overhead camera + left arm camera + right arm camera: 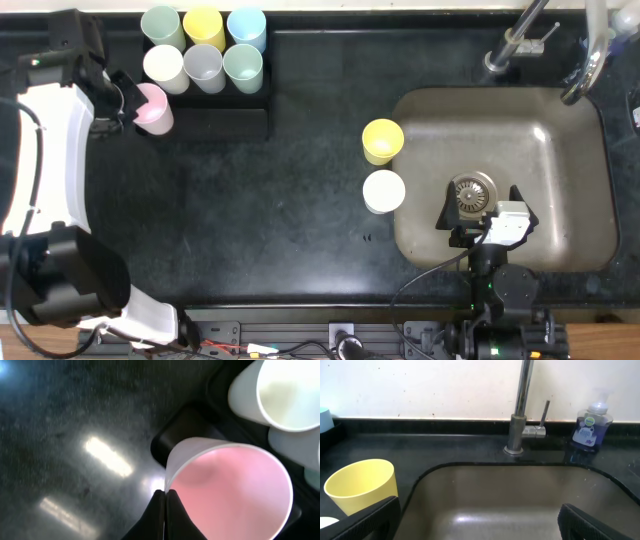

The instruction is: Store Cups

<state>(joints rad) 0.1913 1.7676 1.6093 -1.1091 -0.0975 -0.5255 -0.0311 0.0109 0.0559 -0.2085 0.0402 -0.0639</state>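
My left end effector (133, 100) sits at the far left of the black speckled stone counter (280, 220), at about 10 o'clock from the counter's middle. It is clamped on the rim of the pink plastic cup (155, 110). In the left wrist view the two fingers (159, 512) pinch the wall of that cup (230, 490) between them, its mouth open toward the camera. The cup is just at the 9 o'clock side of the black cup rack (235, 115), close to the rack's near left corner. I cannot tell whether it rests on the counter or hangs above it. The rack holds six plastic cups in two rows: pale green (162, 25), yellow (203, 27) and light blue (246, 27) along the far row, and white (165, 67), grey (204, 66) and mint green (242, 67) along the near one. Two more cups stand upright on the counter just left of the steel sink (560, 130). These are a loose yellow plastic cup (382, 140) and, at its 6 o'clock and just beside it, a loose white plastic cup (383, 191). My right end effector (482, 198) hangs over the sink basin near the round drain (472, 190), with its fingers (362, 520) spread wide and holding nothing. Its wrist view looks across the basin to the chrome tap (520, 405) at 12 o'clock and a purple soap bottle (592, 425) beside it.
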